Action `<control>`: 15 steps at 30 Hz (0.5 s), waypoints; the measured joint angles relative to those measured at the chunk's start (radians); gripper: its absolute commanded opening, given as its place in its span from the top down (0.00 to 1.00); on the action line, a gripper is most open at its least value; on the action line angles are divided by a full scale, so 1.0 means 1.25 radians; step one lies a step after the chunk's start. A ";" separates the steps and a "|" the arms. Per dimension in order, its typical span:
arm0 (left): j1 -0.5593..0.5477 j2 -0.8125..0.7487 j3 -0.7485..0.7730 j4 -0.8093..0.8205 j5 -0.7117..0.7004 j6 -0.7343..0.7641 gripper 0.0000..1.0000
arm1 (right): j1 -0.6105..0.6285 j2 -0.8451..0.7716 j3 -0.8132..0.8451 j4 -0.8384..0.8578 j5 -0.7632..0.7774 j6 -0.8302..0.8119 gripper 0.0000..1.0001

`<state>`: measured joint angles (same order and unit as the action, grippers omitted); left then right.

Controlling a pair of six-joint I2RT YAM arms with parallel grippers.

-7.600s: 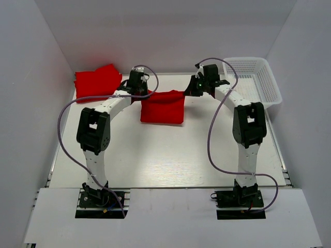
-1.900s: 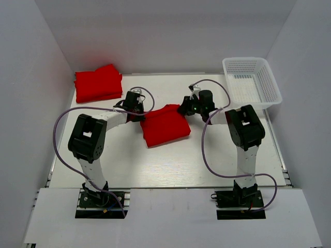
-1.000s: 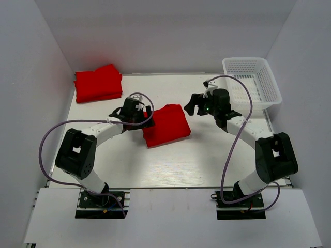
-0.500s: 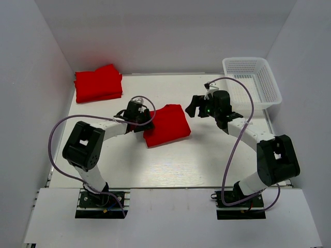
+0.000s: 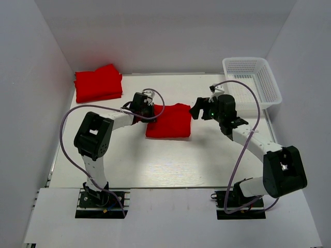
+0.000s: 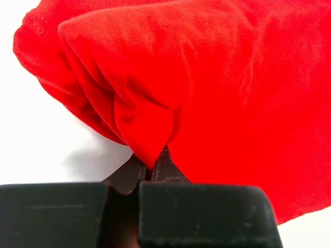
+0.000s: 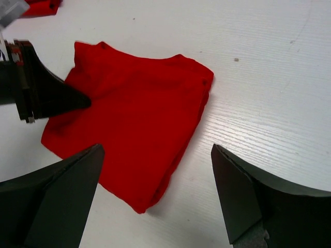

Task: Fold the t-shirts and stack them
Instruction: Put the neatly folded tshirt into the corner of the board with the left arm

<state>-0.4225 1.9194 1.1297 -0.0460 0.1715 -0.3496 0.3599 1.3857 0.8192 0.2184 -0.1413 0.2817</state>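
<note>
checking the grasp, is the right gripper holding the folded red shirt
No, the right gripper is open, its fingers spread wide and clear of the folded t-shirt.

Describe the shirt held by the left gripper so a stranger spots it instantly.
Look to the middle of the white table. The folded red t-shirt lies there, its left edge pinched by the left gripper. Unlike the red pile in the far left corner, it lies alone and is gripped.
</note>
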 measured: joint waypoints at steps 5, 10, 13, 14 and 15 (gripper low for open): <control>0.009 0.014 0.126 -0.080 0.001 0.133 1.00 | 0.000 -0.034 -0.026 0.008 0.034 -0.004 0.10; 0.030 0.017 0.263 -0.121 0.001 0.245 1.00 | -0.001 -0.051 -0.034 0.020 0.064 -0.008 0.10; 0.049 0.019 0.325 -0.158 0.002 0.300 1.00 | -0.001 -0.056 -0.038 0.019 0.078 -0.012 0.10; 0.056 0.021 0.345 -0.171 0.002 0.317 1.00 | -0.001 -0.056 -0.039 0.019 0.082 -0.013 0.10; 0.063 0.027 0.369 -0.182 0.002 0.334 1.00 | -0.001 -0.056 -0.039 0.019 0.086 -0.015 0.10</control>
<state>-0.3435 1.9526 1.5909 -0.2741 0.1738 0.0673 0.3592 1.3155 0.7704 0.2420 -0.0338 0.2634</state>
